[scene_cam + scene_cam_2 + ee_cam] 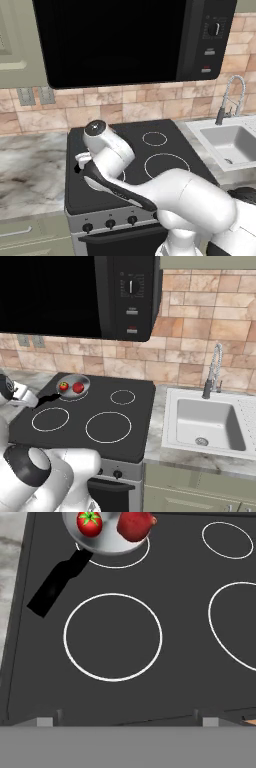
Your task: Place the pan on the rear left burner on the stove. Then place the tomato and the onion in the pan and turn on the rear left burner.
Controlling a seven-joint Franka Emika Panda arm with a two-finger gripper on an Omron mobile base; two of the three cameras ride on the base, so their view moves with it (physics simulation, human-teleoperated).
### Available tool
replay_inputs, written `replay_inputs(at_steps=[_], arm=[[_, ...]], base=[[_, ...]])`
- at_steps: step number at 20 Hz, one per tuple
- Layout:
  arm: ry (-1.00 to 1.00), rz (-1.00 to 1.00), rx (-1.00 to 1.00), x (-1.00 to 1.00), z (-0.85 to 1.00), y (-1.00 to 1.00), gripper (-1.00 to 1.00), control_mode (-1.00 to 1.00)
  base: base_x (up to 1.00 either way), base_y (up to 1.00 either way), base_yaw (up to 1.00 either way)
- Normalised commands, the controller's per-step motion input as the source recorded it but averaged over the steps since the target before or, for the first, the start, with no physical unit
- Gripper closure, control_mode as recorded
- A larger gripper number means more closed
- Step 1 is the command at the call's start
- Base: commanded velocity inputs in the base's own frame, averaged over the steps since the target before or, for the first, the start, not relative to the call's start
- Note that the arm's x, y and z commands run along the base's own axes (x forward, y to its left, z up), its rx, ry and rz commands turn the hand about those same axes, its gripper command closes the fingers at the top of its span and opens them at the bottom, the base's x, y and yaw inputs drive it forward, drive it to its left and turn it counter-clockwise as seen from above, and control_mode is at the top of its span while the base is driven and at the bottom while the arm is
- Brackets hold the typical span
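On the stove (80,421), at its back left corner, we see the pan (73,387) sitting on the rear left burner (116,558). The white ring of that burner peeks out from under the pan's near edge in the hand view. Inside the pan lie two red balls, side by side and very close. The tomato (64,386), with its green leafy top, is on the left, and the onion (78,387), plain and a bit bigger, is on the right. The pan's black handle (56,583) points toward the front left of the stove, out over the black glass.

In front of the pan is a bigger white ring, and nothing sits on it. Two more rings are on the right half of the stove, a small one at the back and the biggest one at the front.

Our fingers (45,721) are spread wide apart and hold nothing. Their tips show at the bottom of the hand view, over the front part of the stove, well apart from the pan.

A row of small black knobs (110,223) runs along the stove's front panel. A big black microwave (75,291) hangs above the stove. To the right of the stove is a sink (207,426) with a faucet (214,372), set in the counter (30,165).
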Motion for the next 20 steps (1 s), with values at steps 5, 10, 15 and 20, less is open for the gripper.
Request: replay_inputs(at_steps=[5, 10, 15, 20], arm=[[0.0, 0.0, 0.0, -0.78, 0.24, 0.0, -1.0, -1.0], [0.0, 0.0, 0.0, -0.75, 0.02, 0.0, -1.0, -1.0], [-0.03, 0.0, 0.0, -0.72, 0.0, 0.0, -1.0, -1.0], [-0.1, 0.02, -0.02, -0.52, 0.0, 0.03, -1.0, -1.0]], base=[[0.0, 0.0, 0.0], [0.0, 0.0, 0.0], [0.0, 0.0, 0.0], [0.0, 0.0, 0.0]])
